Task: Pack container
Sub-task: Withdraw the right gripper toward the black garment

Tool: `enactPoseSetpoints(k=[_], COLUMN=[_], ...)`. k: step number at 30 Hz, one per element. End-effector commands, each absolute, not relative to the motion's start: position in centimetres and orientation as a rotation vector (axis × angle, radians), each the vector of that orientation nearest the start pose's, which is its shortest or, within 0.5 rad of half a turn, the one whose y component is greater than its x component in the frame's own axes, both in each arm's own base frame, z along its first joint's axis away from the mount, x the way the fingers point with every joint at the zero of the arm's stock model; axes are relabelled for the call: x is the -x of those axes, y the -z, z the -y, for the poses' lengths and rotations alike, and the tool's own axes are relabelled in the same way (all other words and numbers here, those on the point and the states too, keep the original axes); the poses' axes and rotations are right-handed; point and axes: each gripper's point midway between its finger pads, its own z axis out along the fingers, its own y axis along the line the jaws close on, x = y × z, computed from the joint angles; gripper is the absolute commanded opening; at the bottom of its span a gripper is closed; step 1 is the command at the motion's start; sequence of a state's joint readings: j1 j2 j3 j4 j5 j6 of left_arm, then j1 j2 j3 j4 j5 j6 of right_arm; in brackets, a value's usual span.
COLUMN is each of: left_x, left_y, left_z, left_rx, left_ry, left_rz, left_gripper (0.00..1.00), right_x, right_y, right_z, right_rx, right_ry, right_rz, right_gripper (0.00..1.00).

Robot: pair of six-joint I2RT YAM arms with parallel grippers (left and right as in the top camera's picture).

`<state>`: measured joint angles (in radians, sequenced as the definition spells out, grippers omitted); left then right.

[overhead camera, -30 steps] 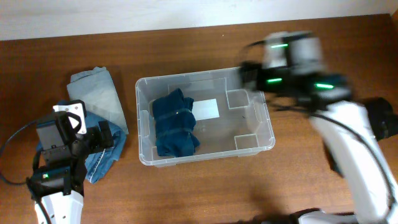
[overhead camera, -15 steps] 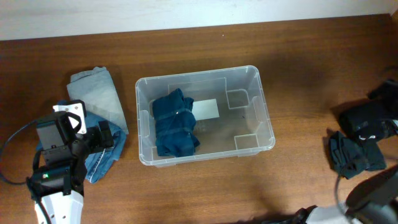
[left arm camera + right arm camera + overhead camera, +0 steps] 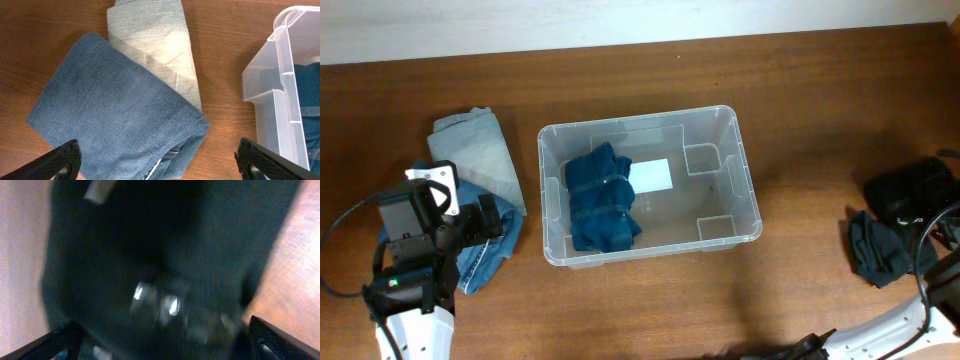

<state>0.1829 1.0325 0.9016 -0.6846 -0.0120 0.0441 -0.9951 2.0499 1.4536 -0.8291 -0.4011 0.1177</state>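
Note:
The clear container stands mid-table with a white label on its base. A folded dark blue garment lies in its left half, and its corner shows in the left wrist view. My left gripper is open and empty, hovering over folded blue jeans that overlap pale grey jeans. In the overhead view it is left of the container. My right gripper is open, close above a black garment; that view is blurred.
The black garment lies on the wooden table near the right edge, below my right wrist. The blue jeans and pale jeans lie left of the container. A white wall runs along the table's far edge.
My right arm has swung from above the container's back right corner to the table's far right, down over the black garment. The left arm has not moved.

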Motion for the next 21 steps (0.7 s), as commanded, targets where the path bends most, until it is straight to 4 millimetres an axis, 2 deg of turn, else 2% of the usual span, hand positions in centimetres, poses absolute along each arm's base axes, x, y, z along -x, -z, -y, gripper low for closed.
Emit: enactPoseSetpoints(k=[1,5,8,14,18,21], left_x=[-30.1,-30.1,-30.1,-30.1,-30.1,-30.1], left_y=[-19.6,-19.6,-19.6,-19.6,-19.6,-19.6], left_z=[-6.0,-6.0,-6.0,-6.0,-6.0,-6.0], left_rx=[0.191,0.191,0.191,0.191,0.191,0.191], left_ry=[-0.125,-0.125,-0.125,-0.125,-0.125,-0.125], left_rz=[-2.364,-2.366,-2.366,-2.366,-2.366,-2.366], left_gripper=[0.99,0.99,0.99,0.99,0.99,0.99], right_x=[-28.4,-28.8,-29.9,-31.1,-31.9,-32.8], right_y=[-1.2,0.2,0.2,-0.6,-1.5,-3.2], right_z=[30.4,30.2,29.6,28.8,28.3,27.9], right_rx=[-1.409,-1.381,-1.331,-1.280,-1.243,-1.193], right_ry=[-0.494,-0.512,-0.594,-0.691,-0.762,-0.833], right_rz=[-2.423,-2.396,-2.343,-2.289,-2.247,-2.193], right_gripper=[0.98,0.98,1.00,0.52,0.45,0.43])
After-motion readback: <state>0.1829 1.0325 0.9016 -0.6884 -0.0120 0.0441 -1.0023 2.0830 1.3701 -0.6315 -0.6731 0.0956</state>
